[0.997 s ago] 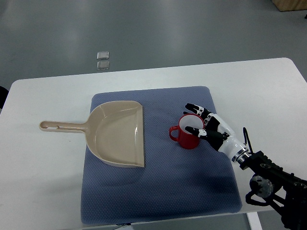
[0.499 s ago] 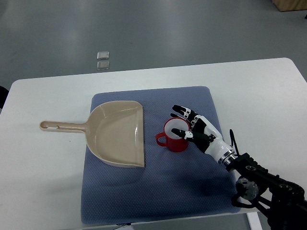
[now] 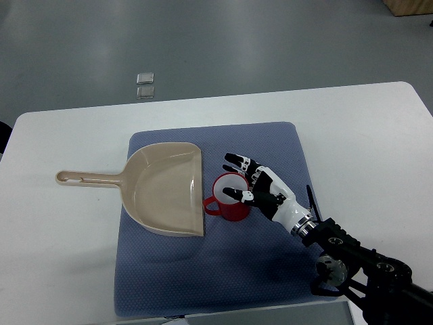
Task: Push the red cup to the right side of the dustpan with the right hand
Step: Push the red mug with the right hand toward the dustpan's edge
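A red cup (image 3: 228, 201) with a white inside stands upright on the blue mat (image 3: 223, 271), its handle pointing left and touching the right edge of the beige dustpan (image 3: 166, 188). My right hand (image 3: 256, 187) comes in from the lower right. Its fingers are spread open, with the thumb reaching into the cup's mouth. The left arm is out of view.
The dustpan's long handle (image 3: 88, 179) reaches left onto the white table (image 3: 61, 264). Two small clear squares (image 3: 144, 84) lie on the grey floor beyond the table's far edge.
My right hand has moved left and a little nearer across the mat, sliding the red cup with it until its handle meets the dustpan's right edge.
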`<state>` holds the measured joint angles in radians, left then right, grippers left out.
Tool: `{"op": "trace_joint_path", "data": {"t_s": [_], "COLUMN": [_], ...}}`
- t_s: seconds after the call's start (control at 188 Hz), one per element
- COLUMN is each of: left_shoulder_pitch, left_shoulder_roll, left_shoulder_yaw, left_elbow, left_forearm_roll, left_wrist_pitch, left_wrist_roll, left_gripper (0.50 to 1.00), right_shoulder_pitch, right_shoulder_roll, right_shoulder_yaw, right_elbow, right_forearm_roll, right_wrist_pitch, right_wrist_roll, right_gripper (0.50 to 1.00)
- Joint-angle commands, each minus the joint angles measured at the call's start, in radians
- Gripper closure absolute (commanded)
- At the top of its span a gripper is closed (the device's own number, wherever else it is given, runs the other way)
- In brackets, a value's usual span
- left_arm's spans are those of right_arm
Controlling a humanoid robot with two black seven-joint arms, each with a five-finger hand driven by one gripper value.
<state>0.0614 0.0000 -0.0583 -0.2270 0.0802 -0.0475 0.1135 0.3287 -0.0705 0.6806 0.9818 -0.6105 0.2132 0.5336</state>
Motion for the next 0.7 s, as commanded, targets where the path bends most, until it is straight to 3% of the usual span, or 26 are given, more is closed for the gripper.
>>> {"op": "trace_joint_path", "data": {"t_s": [0.0,0.695], "left_shoulder_pitch": [0.000,0.000], "left_shoulder_roll": [0.000,0.000], "left_shoulder_yaw": [0.000,0.000], "left_elbow": [0.000,0.000], "left_forearm_roll": [0.000,0.000], "left_wrist_pitch": [0.000,0.000], "left_wrist_roll": [0.000,0.000], "left_gripper": [0.500,0.500], "right_shoulder_pitch": [0.003,0.027], "right_shoulder_roll": [0.008,0.038], "right_shoulder_yaw": [-0.004,-0.032], "right_elbow": [0.000,0.000], "right_forearm_roll": [0.000,0.002], "right_wrist_pitch": [-0.005,-0.023], "right_wrist_roll": [0.000,-0.003], "right_gripper": [0.568,0.568]}}
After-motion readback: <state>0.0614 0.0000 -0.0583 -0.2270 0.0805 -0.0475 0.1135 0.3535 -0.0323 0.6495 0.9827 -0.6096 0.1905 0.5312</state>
